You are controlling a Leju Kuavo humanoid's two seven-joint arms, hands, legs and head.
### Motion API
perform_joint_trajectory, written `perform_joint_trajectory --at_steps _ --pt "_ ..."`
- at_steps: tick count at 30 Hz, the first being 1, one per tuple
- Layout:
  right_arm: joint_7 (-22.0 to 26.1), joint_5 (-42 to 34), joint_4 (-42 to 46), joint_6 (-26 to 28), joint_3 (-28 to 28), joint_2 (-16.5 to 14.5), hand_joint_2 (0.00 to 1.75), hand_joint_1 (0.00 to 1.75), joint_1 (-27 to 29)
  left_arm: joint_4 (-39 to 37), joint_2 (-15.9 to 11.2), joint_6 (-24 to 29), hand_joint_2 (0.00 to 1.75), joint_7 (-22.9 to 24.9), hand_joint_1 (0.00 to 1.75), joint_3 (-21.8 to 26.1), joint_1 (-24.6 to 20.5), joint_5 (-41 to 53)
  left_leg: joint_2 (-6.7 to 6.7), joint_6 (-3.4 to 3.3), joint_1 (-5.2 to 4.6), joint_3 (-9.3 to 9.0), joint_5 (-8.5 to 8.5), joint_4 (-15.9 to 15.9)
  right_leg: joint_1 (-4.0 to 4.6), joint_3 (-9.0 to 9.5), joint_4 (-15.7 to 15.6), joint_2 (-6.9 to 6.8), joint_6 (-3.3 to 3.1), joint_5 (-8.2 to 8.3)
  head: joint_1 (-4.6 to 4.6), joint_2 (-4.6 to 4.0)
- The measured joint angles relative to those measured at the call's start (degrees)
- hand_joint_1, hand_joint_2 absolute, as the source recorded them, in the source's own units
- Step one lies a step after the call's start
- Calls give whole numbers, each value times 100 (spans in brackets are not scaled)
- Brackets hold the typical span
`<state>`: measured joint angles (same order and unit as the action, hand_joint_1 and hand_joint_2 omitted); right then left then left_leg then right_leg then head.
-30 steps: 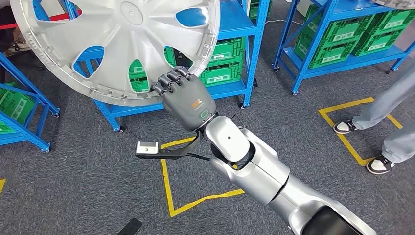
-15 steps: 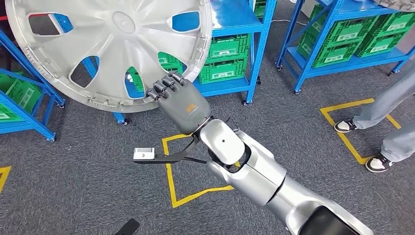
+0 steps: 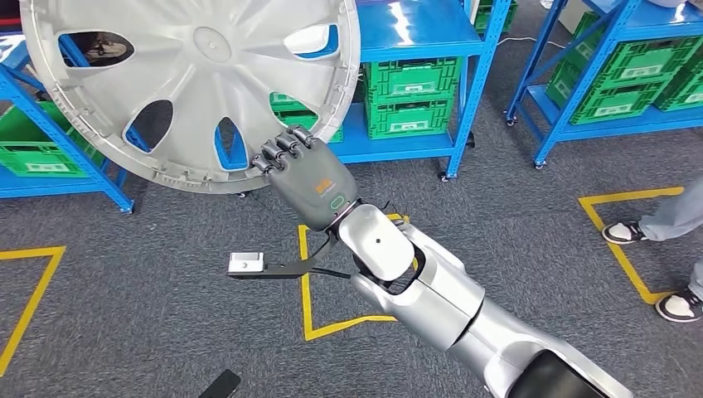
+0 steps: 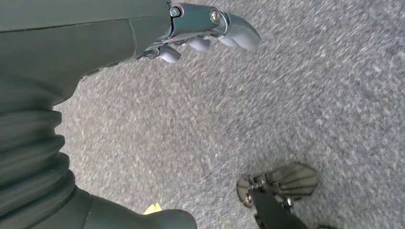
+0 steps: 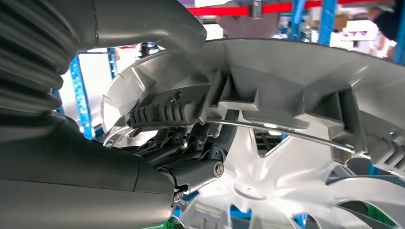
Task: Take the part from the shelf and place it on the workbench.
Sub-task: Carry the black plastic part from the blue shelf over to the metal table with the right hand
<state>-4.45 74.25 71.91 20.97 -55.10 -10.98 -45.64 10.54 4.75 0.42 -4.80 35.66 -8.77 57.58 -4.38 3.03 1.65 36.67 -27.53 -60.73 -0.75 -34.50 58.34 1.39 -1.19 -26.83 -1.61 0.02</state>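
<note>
fingers (image 3: pixel 286 149) of the right hand (image 3: pixel 311 178) are curled over the near rim of the big silver wheel cover (image 3: pixel 191 83), holding it up over the grey floor (image 3: pixel 149 332), blue shelves (image 3: pixel 431 50) just behind. left hand (image 4: pixel 210 33) hangs loose over carpet, fingers apart, nothing in it.

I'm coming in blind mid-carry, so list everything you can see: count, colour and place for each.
Hubcap: one, silver, held up in front of the shelves.
Shelves: several, blue, across the back.
Crates: many, green, on the shelves.
Floor tape: yellow outlines on grey carpet.
Person's shoes: two, black and white, on the carpet at the right.
Right hand: grips the hubcap's lower rim.
Left hand: hangs over the carpet, holding nothing.
</note>
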Motion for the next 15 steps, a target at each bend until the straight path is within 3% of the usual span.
perform_joint_trajectory --at_steps 2,3,4,5,7,8,10,11,13,15 --pt "-2 10 -7 -2 0 -1 175 175 -1 -1 6 -1 175 -1 0 1 -10 1 286 29 -17 292 -365 -671 14 -10 -17 -150 -42 18 -30 0" --pt "1 22 -14 -3 -2 0 175 175 4 -1 5 -1 175 -1 0 1 -12 2 361 43 -17 444 -524 -1049 26 -19 -16 -228 -50 21 -37 0" --pt "5 37 -22 -5 -4 1 175 175 11 -2 3 -1 175 -1 0 1 -8 2 390 50 -17 522 -592 -1282 35 -24 -15 -301 -54 23 -38 0" --pt "10 52 -31 -8 -8 1 175 175 16 -2 1 -1 175 -1 0 1 -4 3 405 50 -17 502 -558 -1312 40 -28 -11 -371 -56 24 -39 0" --pt "15 82 -42 -14 -15 0 175 175 18 -1 -6 -1 175 -1 0 1 -2 13 498 33 -21 140 -248 -733 45 -29 8 -503 -49 20 -40 0" --pt "15 95 -44 -17 -16 -1 175 175 14 1 -11 -1 175 -1 0 2 -9 21 626 14 -47 -85 -127 -333 58 -32 22 -563 -36 16 -42 0" --pt "16 116 -44 -25 -14 -4 175 175 1 6 -17 -1 175 -3 0 6 -26 45 791 -68 -100 -335 -7 168 90 -48 48 -664 11 16 -47 0" --pt "20 126 -44 -29 -14 -8 175 175 -3 7 -18 -2 175 -4 0 10 -30 57 798 -111 -125 -338 -18 221 103 -55 51 -713 38 24 -50 0" --pt "29 145 -44 -43 -14 -19 175 175 -7 5 -18 -12 175 -2 0 25 -19 71 673 -194 -112 -293 27 224 101 -62 59 -770 98 23 -51 0" --pt "29 157 -43 -55 -15 -34 175 175 -16 2 -11 -28 175 0 0 37 -23 76 556 -275 -83 -259 80 240 80 -151 275 -561 166 -152 -46 0"
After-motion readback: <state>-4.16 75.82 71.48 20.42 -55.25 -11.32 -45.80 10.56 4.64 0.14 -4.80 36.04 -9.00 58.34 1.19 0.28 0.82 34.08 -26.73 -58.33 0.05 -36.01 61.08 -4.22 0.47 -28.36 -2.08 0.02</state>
